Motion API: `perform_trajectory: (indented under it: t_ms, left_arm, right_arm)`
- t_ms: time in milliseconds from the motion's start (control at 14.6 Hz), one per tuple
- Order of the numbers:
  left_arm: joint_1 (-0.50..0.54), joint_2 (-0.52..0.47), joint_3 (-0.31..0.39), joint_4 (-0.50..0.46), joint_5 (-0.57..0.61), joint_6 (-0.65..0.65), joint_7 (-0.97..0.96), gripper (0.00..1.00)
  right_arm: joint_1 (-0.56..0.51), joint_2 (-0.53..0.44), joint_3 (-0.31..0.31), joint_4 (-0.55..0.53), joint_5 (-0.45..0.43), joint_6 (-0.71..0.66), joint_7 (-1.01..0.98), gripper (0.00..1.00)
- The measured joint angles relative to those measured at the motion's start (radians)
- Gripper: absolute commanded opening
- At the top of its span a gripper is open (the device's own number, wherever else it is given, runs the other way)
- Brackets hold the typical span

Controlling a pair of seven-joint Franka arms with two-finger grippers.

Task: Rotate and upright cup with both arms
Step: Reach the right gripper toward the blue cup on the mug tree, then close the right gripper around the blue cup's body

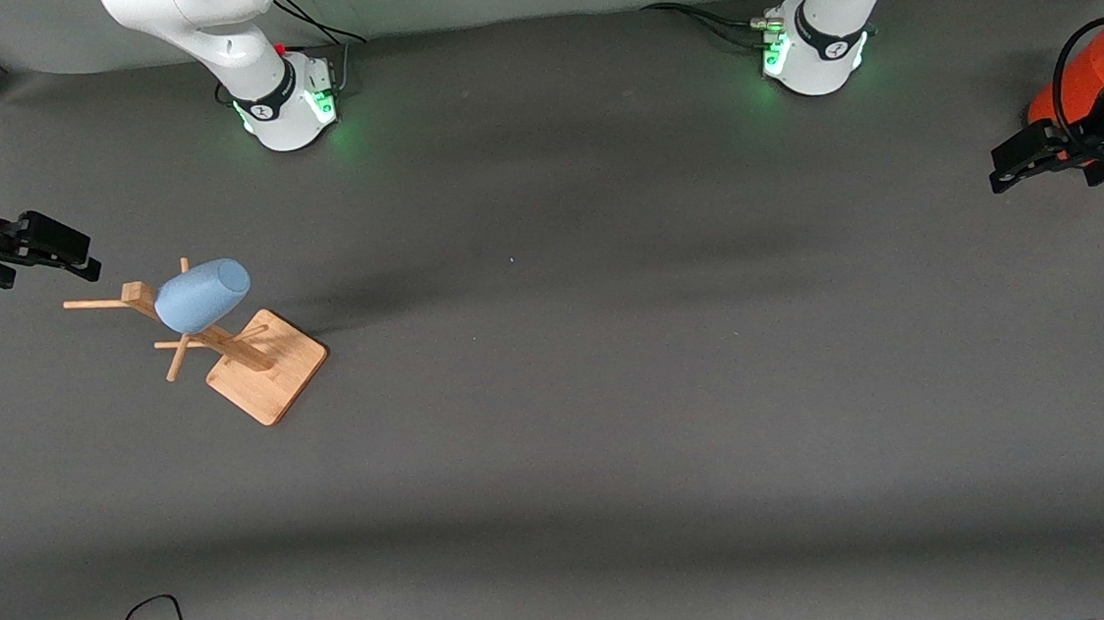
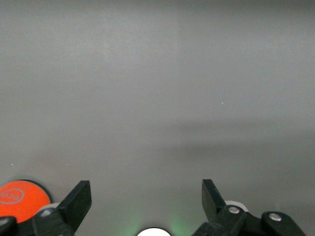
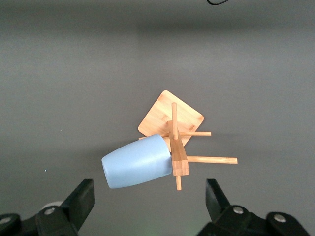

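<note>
Cup: the light blue cup [image 1: 201, 295] hangs tilted on a peg of a wooden mug tree [image 1: 219, 341], rounded base pointing up and away from the post, mouth against the post. It is off the table, toward the right arm's end.

Mug tree: a square bamboo base [image 1: 273, 369] with an upright post and several bare pegs sticking out. In the right wrist view the cup [image 3: 138, 167] sits on one peg beside the post [image 3: 178, 156].

Right gripper: the right gripper [image 1: 65, 252] is up in the air at the edge of the table, just beside the top of the mug tree and apart from the cup – nothing between its fingers [image 3: 81, 200], which are spread wide. The cup shows between and ahead of the two fingertips in its wrist view.

Left gripper: the left gripper [image 1: 1018, 165] is at the left arm's end of the table, well apart from the cup, fingers [image 2: 78, 199] spread and holding nothing. This arm waits.

Orange can: an orange can [image 1: 1081, 81] with a silver top stands just beside the left gripper – its orange face [image 2: 19, 196] shows at the edge of the left wrist view.

Table: dark grey mat [image 1: 618, 393].
</note>
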Motion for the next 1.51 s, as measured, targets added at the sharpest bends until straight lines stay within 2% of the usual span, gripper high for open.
perform_trajectory:
  t_ms: [754,1028,1302,1508]
  left_arm:
    - [0.000,0.000,0.000,0.000,0.000,0.000,0.000,1.00]
    - [0.000,0.000,0.000,0.000,0.000,0.001,0.000,1.00]
    - [0.000,0.000,0.000,0.000,0.000,0.001,0.000,1.00]
    - [0.000,0.000,0.000,0.000,0.000,0.001,0.000,1.00]
  right_arm:
    - [0.000,0.000,0.003,0.003,0.003,0.064,-0.051,1.00]
    - [-0.001,0.007,0.002,-0.003,0.046,0.040,0.199,1.00]
    - [-0.001,0.009,0.001,-0.051,0.164,0.007,0.632,1.00]
    - [-0.002,0.011,-0.002,-0.093,0.208,0.007,0.898,1.00]
